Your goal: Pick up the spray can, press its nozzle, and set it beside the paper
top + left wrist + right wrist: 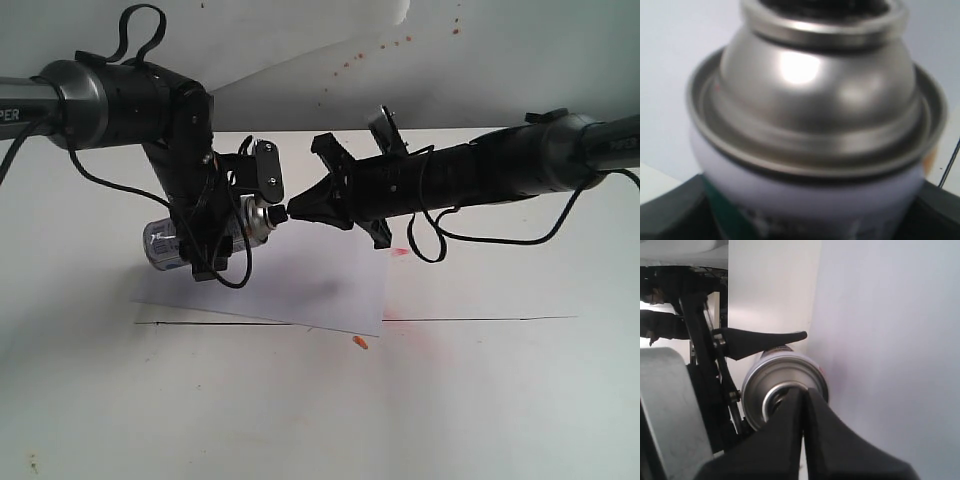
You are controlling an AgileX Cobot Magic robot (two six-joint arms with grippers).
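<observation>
— Two arms meet in the middle. What does the left gripper have?
— It has the spray can. Its fingers are closed tight on the can's sides. The can lies sideways, up in the air.
— Which way does the can point?
— Its round silver top points at the other arm. The little black nozzle sticks out there.
— And the right gripper?
— Its two fingers are pressed together, with only a thin crack between them. It holds nothing. The tips touch the end of the nozzle.
— Does the right wrist view show that?
— Yes. The black fingers sit right in front of the can's top, so the nozzle is mostly hidden there.
— What does the left wrist view show?
— Just the can, very near and blurry, with a dark finger at each side.
— Where is the paper?
— It lies flat on the white table, under the can. The can hangs over the paper's left part and does not touch it.
— Anything else?
— A small orange bit lies on the table, just past the paper's near edge.
</observation>
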